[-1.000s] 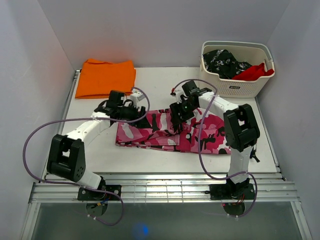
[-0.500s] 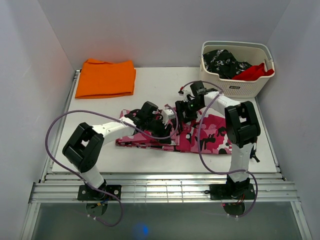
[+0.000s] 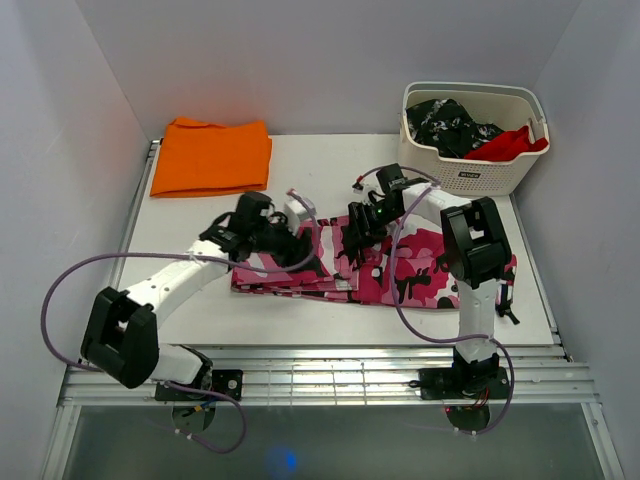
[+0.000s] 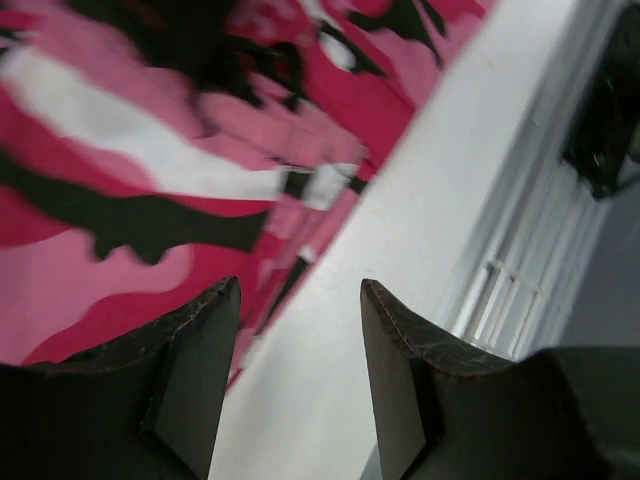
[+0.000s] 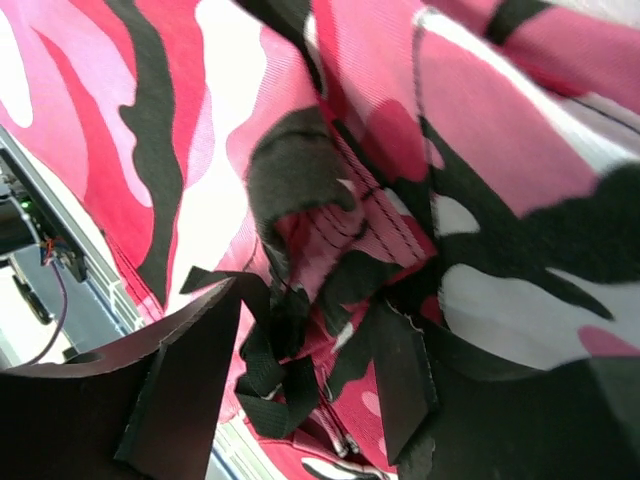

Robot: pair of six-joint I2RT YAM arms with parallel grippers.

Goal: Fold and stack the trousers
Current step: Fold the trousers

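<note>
Pink, white and black camouflage trousers (image 3: pixel 428 278), partly folded, flat across mid-table (image 3: pixel 330 175).

On my white table (image 3: pixel 310 160), an orange cloth (image 3: pixel 211 156) lies folded flat at the far left corner. My basket (image 3: pixel 470 178) stands at the far right corner, holding a speckled black-and-white garment (image 3: pixel 447 122) and, beside it, a red cloth (image 3: pixel 510 143).

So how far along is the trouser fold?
Done: trousers lie flat on the table, left end looks layered, so maybe one fold made. In hand: both pincers open over them, left pincer high above their edge, right pincer just over bunched black straps; neither grips. Left: finish folding, then stack, perhaps on the orange cloth at the back.
</note>
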